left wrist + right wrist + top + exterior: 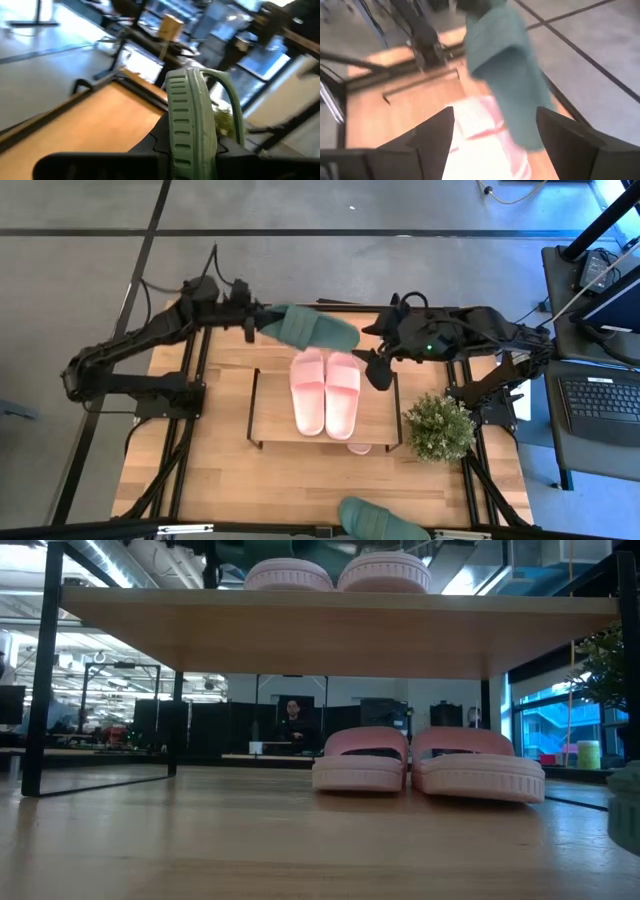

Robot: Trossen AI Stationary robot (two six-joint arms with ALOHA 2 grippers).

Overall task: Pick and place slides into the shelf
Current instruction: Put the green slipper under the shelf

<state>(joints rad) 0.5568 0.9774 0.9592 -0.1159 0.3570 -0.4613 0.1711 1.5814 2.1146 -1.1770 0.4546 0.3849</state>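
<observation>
Left gripper point(256, 321) is clamping a dark green slide point(315, 328), holding it in the air behind the shelf point(275, 405). Right gripper point(380, 370) is hanging beside it, fingers spread, holding nothing. Pink pair point(325, 392) is sitting on top board.

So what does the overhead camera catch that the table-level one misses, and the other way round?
Only the high view shows both arms, the left gripper shut on a green slide and the open right gripper. Only the low view shows a pink pair under the shelf and a person. Both show the shelf with a pink pair on top.
</observation>
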